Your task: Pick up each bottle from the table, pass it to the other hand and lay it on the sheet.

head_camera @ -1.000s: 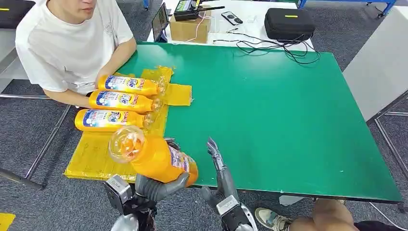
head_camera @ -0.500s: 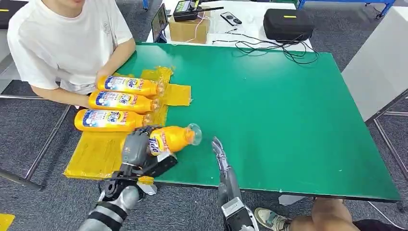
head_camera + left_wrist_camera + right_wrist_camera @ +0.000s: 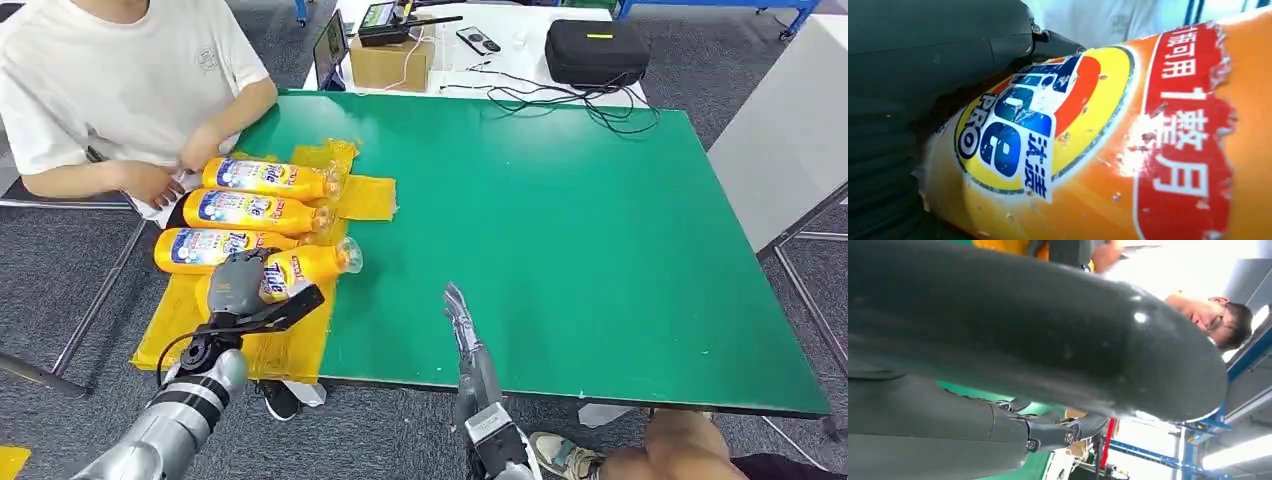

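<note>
Where grey carpet [image 3: 60, 290] surrounds it, green table [image 3: 600, 250], yellow sheet [image 3: 215, 320], white desk [image 3: 520, 60] behind

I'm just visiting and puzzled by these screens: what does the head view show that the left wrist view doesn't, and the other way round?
The head view alone shows the green table, the yellow sheet with three bottles lying in a row, a person in a white shirt beside them, and the robot's right hand, holding nothing over the table. The left wrist view alone shows the label's fine print close up: a red band with white characters. Both show the left hand gripping the fourth orange bottle.
</note>
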Tool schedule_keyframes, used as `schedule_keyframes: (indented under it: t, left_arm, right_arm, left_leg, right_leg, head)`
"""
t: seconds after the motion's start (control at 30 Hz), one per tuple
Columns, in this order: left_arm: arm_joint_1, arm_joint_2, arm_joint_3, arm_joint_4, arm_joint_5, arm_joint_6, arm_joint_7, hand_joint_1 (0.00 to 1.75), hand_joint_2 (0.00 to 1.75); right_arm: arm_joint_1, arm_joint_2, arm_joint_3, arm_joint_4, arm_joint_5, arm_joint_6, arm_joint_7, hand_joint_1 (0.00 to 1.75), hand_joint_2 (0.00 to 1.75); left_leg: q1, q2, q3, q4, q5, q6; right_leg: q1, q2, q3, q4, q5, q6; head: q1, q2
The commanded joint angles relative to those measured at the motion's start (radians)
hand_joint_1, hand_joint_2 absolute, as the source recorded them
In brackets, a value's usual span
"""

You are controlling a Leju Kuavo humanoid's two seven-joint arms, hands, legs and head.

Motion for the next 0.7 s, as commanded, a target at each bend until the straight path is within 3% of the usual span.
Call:
schedule_keyframes:
  t: [0.03,0.13,0.53,0.57,0.6,0.63,0.67,0.7]
  left_arm:
    - [-0.046,0.063,-0.003,0.223,-0.078,-0.070,0.004,1.75,1.75]
    - [-0.051,0.064,-0.039,0.221,-0.121,-0.134,-0.018,1.75,1.75]
    - [-0.051,0.064,-0.039,0.221,-0.121,-0.134,-0.018,1.75,1.75]
    - [-0.050,0.061,-0.039,0.221,-0.117,-0.160,-0.037,1.66,1.75]
    - [-0.049,0.058,-0.039,0.219,-0.108,-0.204,-0.070,1.24,1.75]
    - [-0.048,0.054,-0.037,0.222,-0.088,-0.271,-0.112,0.49,1.75]
    - [-0.040,0.055,-0.036,0.214,-0.060,-0.316,-0.167,0.09,1.75]
    - [-0.031,0.053,-0.023,0.211,-0.020,-0.351,-0.209,0.00,1.75]
  right_arm:
    - [-0.034,-0.017,-0.019,0.088,-0.033,-0.016,-0.005,0.00,0.00]
    - [-0.044,-0.022,-0.021,0.095,-0.047,-0.015,-0.005,0.00,0.00]
    - [-0.044,-0.022,-0.021,0.095,-0.047,-0.015,-0.005,0.00,0.00]
    - [-0.047,-0.021,-0.021,0.095,-0.049,-0.017,-0.005,0.00,0.00]
    - [-0.050,-0.023,-0.017,0.094,-0.053,-0.018,-0.005,0.00,0.00]
    - [-0.055,-0.025,-0.014,0.097,-0.058,-0.017,-0.005,0.00,0.00]
    - [-0.060,-0.031,-0.007,0.096,-0.065,-0.015,-0.005,0.00,0.00]
    - [-0.065,-0.034,-0.002,0.100,-0.073,-0.015,-0.005,0.00,0.00]
  left_leg:
    - [0.000,0.003,0.004,-0.001,0.000,-0.001]
    - [0.000,0.002,0.004,-0.002,0.001,-0.002]
    - [0.000,0.003,0.010,-0.002,0.001,-0.003]
    - [0.001,0.004,0.010,-0.003,0.001,-0.003]
    - [0.001,0.005,0.010,-0.003,0.001,-0.004]
    - [0.000,0.003,0.011,-0.002,0.001,-0.003]
    - [0.000,0.004,0.011,-0.002,0.001,-0.003]
    - [0.000,0.004,0.011,-0.003,0.001,-0.003]
  right_leg:
    - [0.000,0.003,0.002,0.000,0.000,-0.002]
    - [0.000,0.002,0.002,0.001,0.000,-0.001]
    - [0.000,0.003,0.009,0.000,0.000,-0.003]
    - [0.001,0.004,0.009,0.000,0.000,-0.004]
    - [0.001,0.004,0.009,-0.001,0.000,-0.004]
    - [0.000,0.003,0.010,0.001,-0.001,-0.003]
    - [0.001,0.003,0.009,0.000,0.000,-0.004]
    - [0.000,0.003,0.010,0.000,0.000,-0.003]
  head:
    - [0.000,0.000]
    - [0.000,0.000]
    - [0.000,0.000]
    - [0.000,0.000]
    - [0.000,0.000]
    - [0.000,0.000]
    - [0.000,0.000]
    - [0.000,0.000]
